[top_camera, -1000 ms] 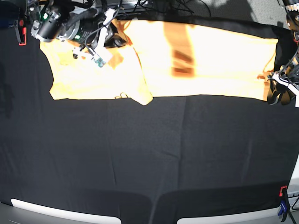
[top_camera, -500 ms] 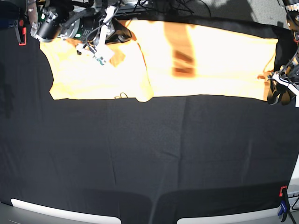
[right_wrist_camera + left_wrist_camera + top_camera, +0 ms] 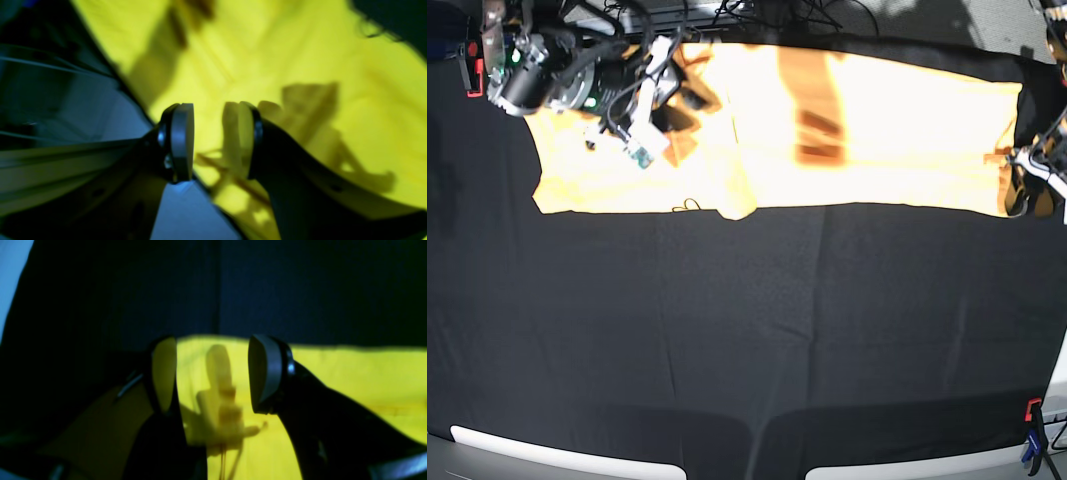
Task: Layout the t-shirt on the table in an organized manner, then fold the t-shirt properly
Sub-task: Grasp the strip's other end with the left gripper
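The t-shirt (image 3: 847,130) lies spread as a long band across the far part of the table (image 3: 747,340), with one end folded over on itself near my right arm.

My right arm reaches in from the far corner of the table, high over that folded end. My right gripper (image 3: 213,140) points down at the fabric. Its jaws stand apart with a clear gap between the pads; nothing is held between them, and yellow cloth shows through the gap.

My left arm sits at the opposite side of the table, by the other end of the shirt. My left gripper (image 3: 208,373) hovers over the shirt's edge where it meets the dark cloth. Its jaws are partly open and released, gripping nothing; its shadow falls on the fabric below.
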### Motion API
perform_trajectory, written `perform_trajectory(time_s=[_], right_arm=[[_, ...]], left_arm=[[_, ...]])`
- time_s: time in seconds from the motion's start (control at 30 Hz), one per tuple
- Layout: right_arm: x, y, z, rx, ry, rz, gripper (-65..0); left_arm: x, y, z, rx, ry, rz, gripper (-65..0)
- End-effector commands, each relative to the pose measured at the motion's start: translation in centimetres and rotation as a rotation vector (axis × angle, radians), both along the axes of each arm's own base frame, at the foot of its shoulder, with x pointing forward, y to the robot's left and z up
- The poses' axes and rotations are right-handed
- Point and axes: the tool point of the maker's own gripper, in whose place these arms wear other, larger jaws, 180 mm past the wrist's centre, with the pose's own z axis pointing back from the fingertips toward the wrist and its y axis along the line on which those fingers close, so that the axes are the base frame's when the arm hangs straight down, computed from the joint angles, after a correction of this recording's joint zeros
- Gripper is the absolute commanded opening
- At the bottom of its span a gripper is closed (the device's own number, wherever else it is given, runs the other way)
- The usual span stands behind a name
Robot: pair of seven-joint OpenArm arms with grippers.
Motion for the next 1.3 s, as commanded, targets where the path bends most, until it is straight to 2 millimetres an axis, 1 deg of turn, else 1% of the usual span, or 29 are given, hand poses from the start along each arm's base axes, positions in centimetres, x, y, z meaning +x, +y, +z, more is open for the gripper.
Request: perform_trajectory(time_s=[0.0,0.03,0.1,0.2,0.3,0.4,0.53,0.63,0.7,0.83,1.0,1.1,1.27], right_arm=[[0.8,0.0,0.9,0.000,-0.051,0.011,-43.4],[1.1,-0.3,0.8,-0.018,-0.061,0.007,-43.4],[1.4,-0.6,0.8,-0.037,-0.072,0.003,-43.4],[1.4,-0.6,0.8,-0.037,-0.073,0.003,-43.4],[1.4,-0.5,0.8,-0.036,-0.074,0.003,-43.4],[1.4,-0.5,0.8,-0.036,-0.074,0.003,-43.4],[1.4,-0.5,0.8,-0.036,-0.074,0.003,-43.4],[1.5,-0.5,0.9,-0.034,-0.077,0.002,-43.4],[1.5,-0.5,0.9,-0.033,-0.077,0.002,-43.4],[1.5,-0.5,0.9,-0.031,-0.079,0.001,-43.4],[1.8,-0.2,1.3,-0.006,-0.100,-0.004,-43.4],[1.9,-0.2,1.3,-0.004,-0.102,-0.005,-43.4],[1.9,-0.1,1.4,0.002,-0.107,-0.006,-43.4]], left_arm=[[0.0,0.6,1.1,0.011,-0.032,0.001,-33.0],[-0.6,0.7,0.7,0.012,-0.016,0.006,-33.0],[-1.6,1.7,0.2,0.015,-0.003,0.049,-33.0],[-2.5,3.2,-0.6,0.001,0.002,0.113,-33.0],[-3.3,3.6,-2.2,-0.078,0.025,0.157,-33.0],[-3.6,2.5,-3.1,-0.200,0.013,0.142,-33.0],[-4.0,1.6,-4.7,-0.307,0.063,0.130,-33.0],[-3.9,1.0,-4.7,-0.398,0.058,0.149,-33.0],[-3.9,0.8,-4.6,-0.410,0.056,0.150,-33.0],[-4.6,0.1,-5.3,-0.437,0.123,0.128,-33.0],[-4.6,-1.0,-4.8,-0.533,0.128,0.115,-33.0],[-5.1,-1.4,-5.2,-0.533,0.164,0.102,-33.0],[-5.1,-1.5,-5.0,-0.528,0.166,0.095,-33.0]])
